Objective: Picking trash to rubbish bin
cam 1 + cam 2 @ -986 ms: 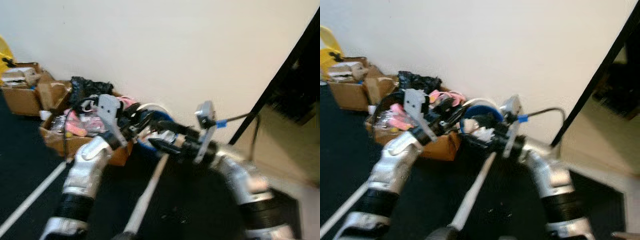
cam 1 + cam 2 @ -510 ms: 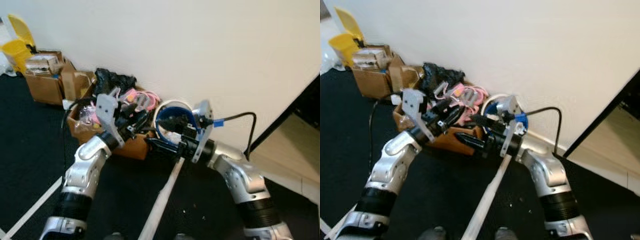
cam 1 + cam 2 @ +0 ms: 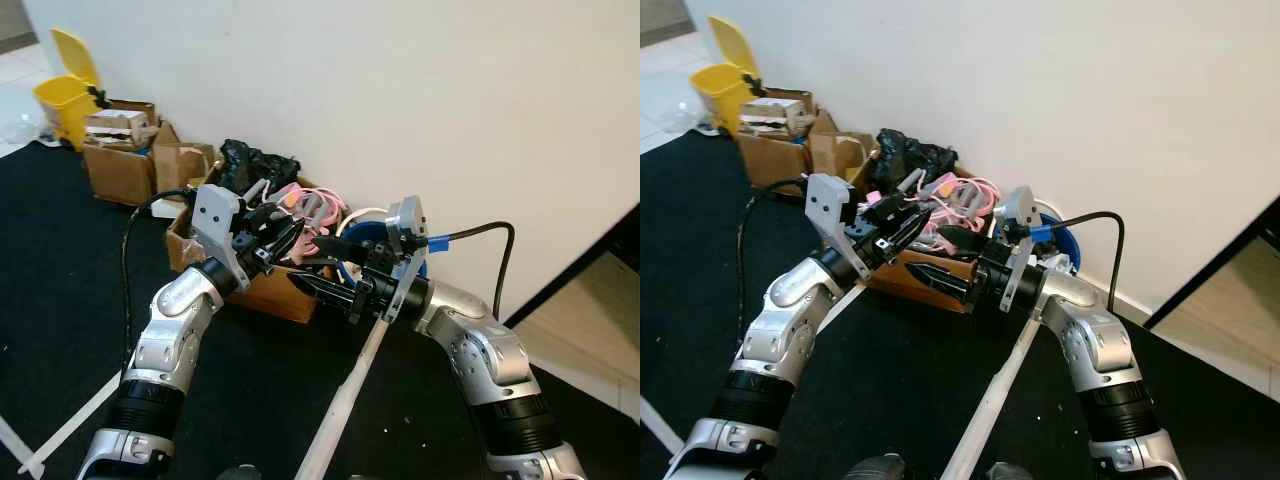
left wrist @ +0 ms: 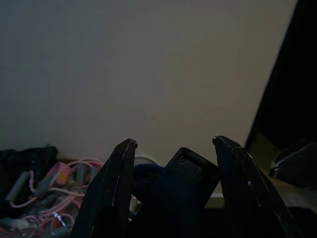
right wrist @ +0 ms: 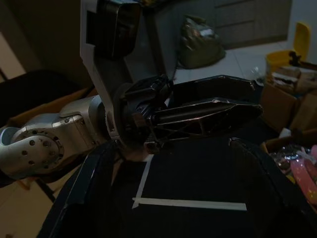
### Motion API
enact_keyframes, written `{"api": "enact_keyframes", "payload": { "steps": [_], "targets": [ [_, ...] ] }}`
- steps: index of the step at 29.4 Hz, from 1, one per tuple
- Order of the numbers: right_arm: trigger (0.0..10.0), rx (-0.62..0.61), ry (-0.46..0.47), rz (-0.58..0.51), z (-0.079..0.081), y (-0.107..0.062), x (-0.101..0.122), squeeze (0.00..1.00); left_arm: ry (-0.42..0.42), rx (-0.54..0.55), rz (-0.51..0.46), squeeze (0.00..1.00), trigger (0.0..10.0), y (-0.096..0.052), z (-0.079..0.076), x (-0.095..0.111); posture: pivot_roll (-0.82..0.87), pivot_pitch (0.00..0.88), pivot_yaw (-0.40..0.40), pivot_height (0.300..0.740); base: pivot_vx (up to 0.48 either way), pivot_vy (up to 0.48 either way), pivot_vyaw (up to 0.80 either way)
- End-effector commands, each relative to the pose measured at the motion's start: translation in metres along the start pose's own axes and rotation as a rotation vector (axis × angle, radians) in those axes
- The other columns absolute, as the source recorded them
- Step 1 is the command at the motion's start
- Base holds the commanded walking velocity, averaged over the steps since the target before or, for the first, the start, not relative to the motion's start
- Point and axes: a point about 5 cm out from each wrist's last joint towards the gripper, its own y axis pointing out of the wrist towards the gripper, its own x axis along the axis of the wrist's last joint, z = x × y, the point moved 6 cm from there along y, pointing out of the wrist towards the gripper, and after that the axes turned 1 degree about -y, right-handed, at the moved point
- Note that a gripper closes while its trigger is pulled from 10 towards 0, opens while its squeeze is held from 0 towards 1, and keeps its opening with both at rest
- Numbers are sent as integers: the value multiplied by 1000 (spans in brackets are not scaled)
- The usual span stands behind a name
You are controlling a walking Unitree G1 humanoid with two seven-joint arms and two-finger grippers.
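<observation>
against the white wall, both arms are up in front of the clutter. the left gripper (image 3: 290, 237) hovers over the open cardboard box (image 3: 262, 290), fingers pinched on a small black object (image 4: 185, 173); what it is, i can't say. the right gripper (image 3: 935, 257) points across toward the left arm, fingers spread with nothing between them.

danger now: the two grippers sit very near each other, so one careless swing could knock them together and shake that black piece loose onto the dark floor (image 3: 60, 300).

that box brims with pink cords (image 3: 965, 200) and a black bag (image 3: 910, 152). just beside it sits a blue round tub (image 3: 1065, 255), contents hidden. further along the wall, more cardboard boxes (image 3: 120, 160) packed with papers, then the yellow bin (image 3: 62, 90), lid up, well apart from the held piece.
</observation>
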Motion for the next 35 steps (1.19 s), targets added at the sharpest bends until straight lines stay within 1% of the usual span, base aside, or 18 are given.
{"api": "enact_keyframes", "payload": {
  "steps": [1, 2, 8, 11, 13, 18, 35],
  "targets": [
    [10000, -12, 13, 12, -2, -5, -3, 0, 12, -12, 17, 0, 10000, 1, -3, -3, 12, 0, -23, 740, 255, -401, 0],
    [10000, -12, 13, 12, -2, -5, -3, 0, 9, -8, 12, 0, 10000, 1, -2, -3, 12, 0, -23, 740, 259, -401, 0],
    [10000, -13, 11, 13, -3, -5, -4, 0, -7, 4, 10, 0, 10000, 1, 0, -3, 12, 0, -23, 740, 0, 0, 0],
    [10000, 4, -8, 20, 0, -4, -4, 0, -11, 1, 9, 0, 10000, 1, -1, -3, 12, 0, -23, 740, 0, 0, 0],
    [10000, 3, -4, 20, 0, -5, -5, 0, -13, -1, 10, 0, 10000, 1, -1, -3, 12, 0, -23, 740, 0, 0, 525],
    [10000, 5, -10, 27, 0, -5, -6, 0, -18, -3, 10, 0, 10000, 2, -1, -3, 12, 0, -26, 740, 0, 0, 781],
    [10000, 4, 8, 26, -1, -6, -8, 0, -31, 3, -8, 0, 10000, 1, -1, -1, 13, 0, -28, 740, 0, 0, 781]
  ]
}}
